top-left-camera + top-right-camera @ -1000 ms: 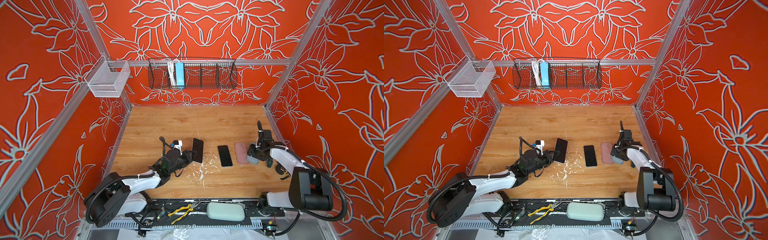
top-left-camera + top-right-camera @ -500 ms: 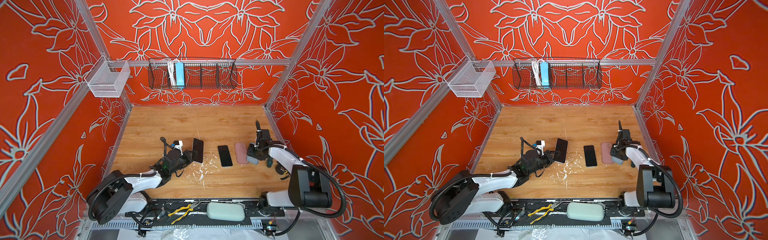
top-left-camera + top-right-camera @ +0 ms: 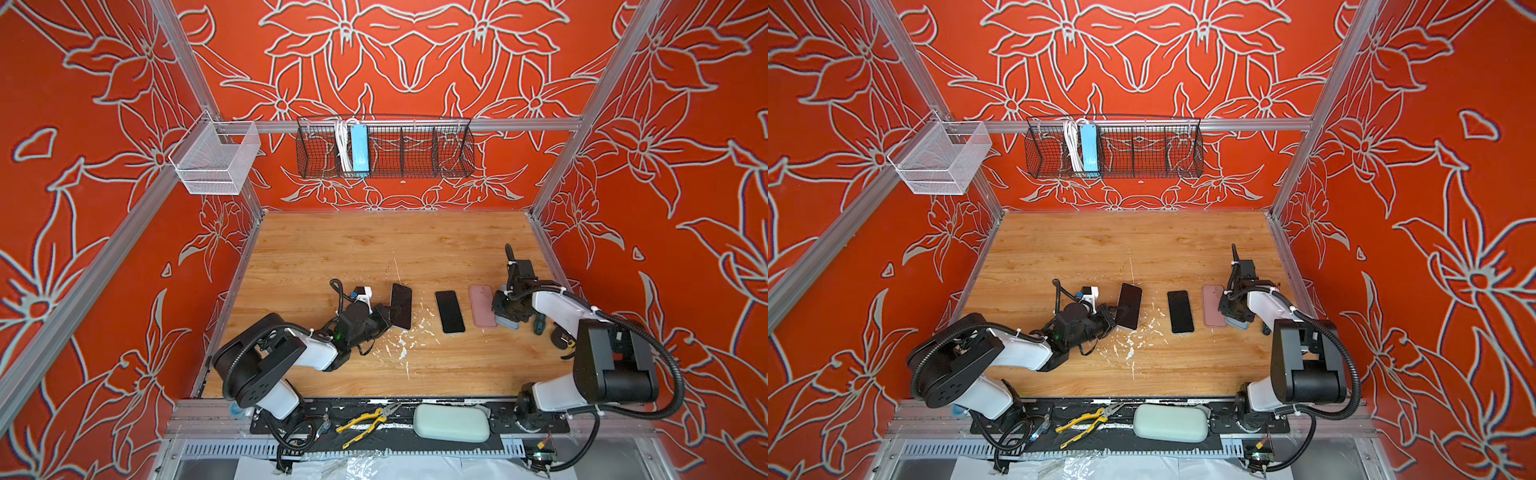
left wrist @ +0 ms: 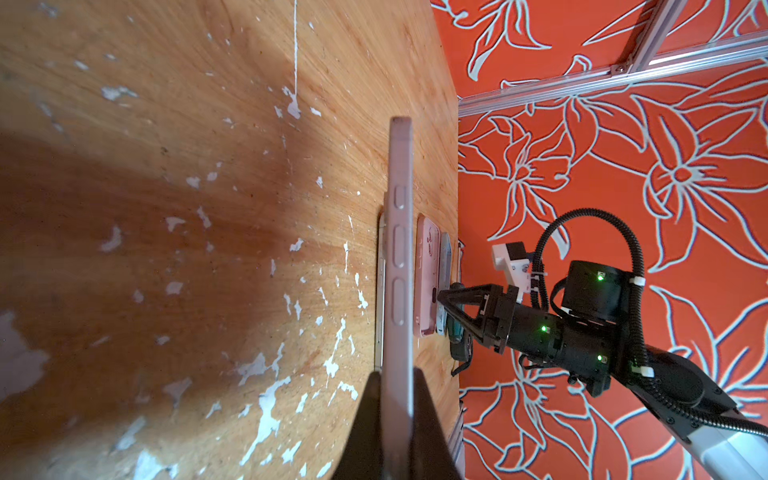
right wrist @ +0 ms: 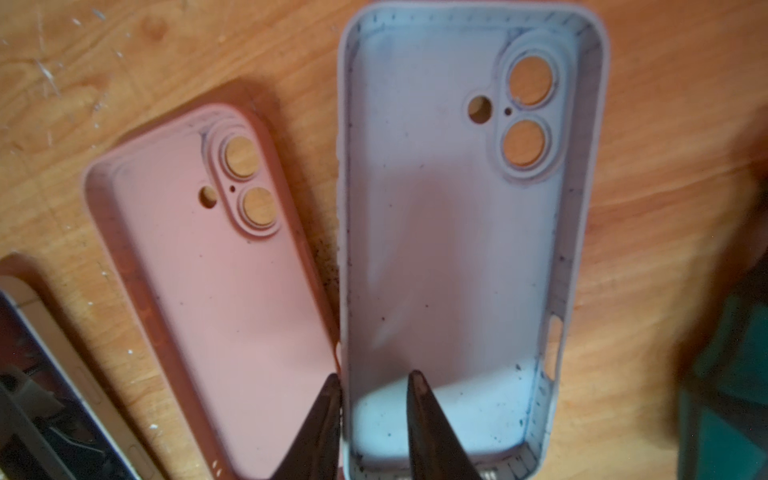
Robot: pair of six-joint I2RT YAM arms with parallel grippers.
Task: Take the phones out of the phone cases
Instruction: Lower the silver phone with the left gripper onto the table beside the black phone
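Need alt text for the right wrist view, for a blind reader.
Jaws of the right gripper straddle one side wall of an empty pale-blue matte phone case lying open-side up on the wooden table; an empty pink matte phone case lies beside it.

held phone (image 3: 401, 305), flat phone (image 3: 449, 311), first case (image 3: 482, 305), second case (image 5: 449, 232): row left to right.

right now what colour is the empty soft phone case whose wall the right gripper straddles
The empty phone case is pale blue, clearest in the right wrist view.
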